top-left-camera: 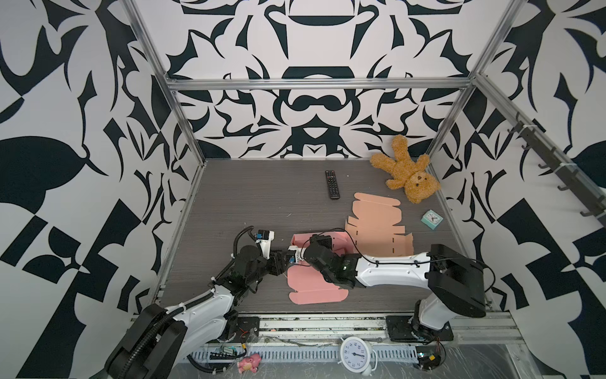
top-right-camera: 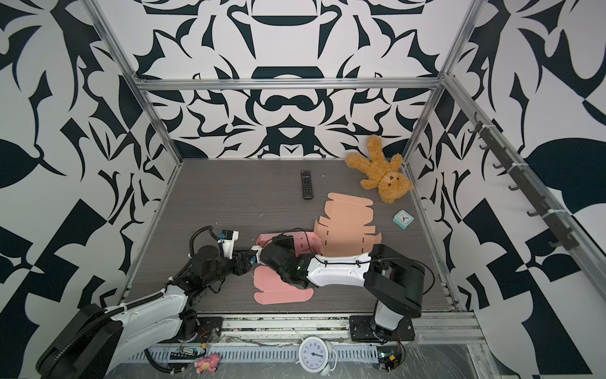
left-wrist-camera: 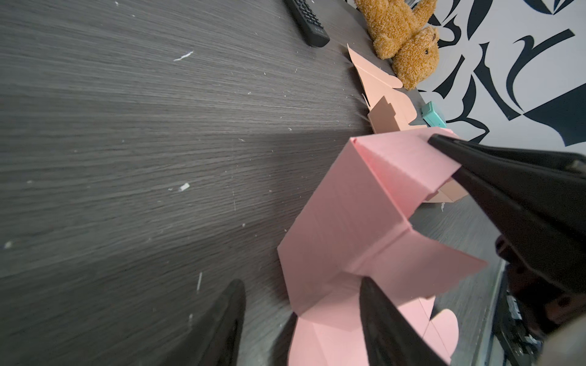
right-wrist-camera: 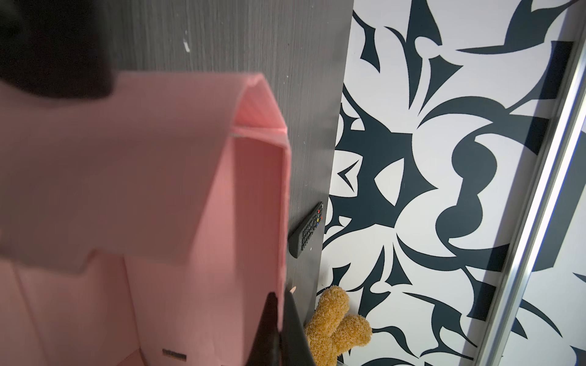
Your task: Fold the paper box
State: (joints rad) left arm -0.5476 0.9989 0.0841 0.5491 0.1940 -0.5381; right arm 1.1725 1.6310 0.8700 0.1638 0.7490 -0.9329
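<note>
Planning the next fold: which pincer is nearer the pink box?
Right. The right pincer is shut on the pink box, clamping its raised wall; the left pincer stands open just beside it, gripping nothing.

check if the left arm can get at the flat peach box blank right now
Probably not directly. The left gripper stands open by the pink box, and the peach blank lies beyond it; the pink box's raised wall, the right gripper shut on it, and the right arm stand between them.

white clock [top-left-camera: 354, 353], nums 1-12 on dial
</note>
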